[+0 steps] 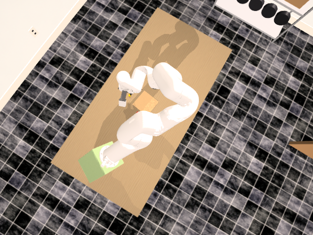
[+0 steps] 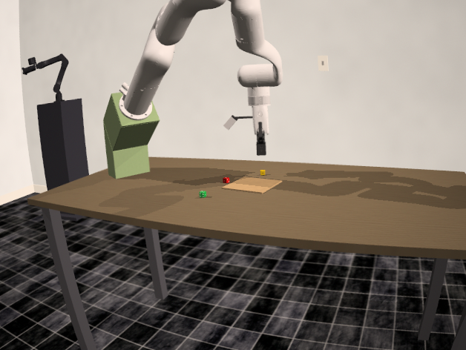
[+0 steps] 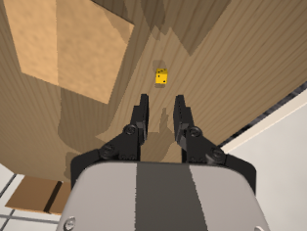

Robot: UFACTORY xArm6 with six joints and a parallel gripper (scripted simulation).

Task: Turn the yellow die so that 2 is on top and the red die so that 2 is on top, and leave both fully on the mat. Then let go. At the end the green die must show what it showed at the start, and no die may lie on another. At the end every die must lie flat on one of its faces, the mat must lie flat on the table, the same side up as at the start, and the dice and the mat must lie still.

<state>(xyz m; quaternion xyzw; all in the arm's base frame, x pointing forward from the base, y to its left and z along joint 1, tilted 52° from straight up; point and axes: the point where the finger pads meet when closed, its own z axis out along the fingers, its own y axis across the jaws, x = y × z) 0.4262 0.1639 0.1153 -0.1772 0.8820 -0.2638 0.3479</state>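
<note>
The gripper, right of centre in the exterior view, hangs above the tabletop, fingers narrowly parted, holding and touching nothing. At upper centre in the wrist view, the yellow die rests on the tabletop, beyond the fingertips, beside the mat.
</note>
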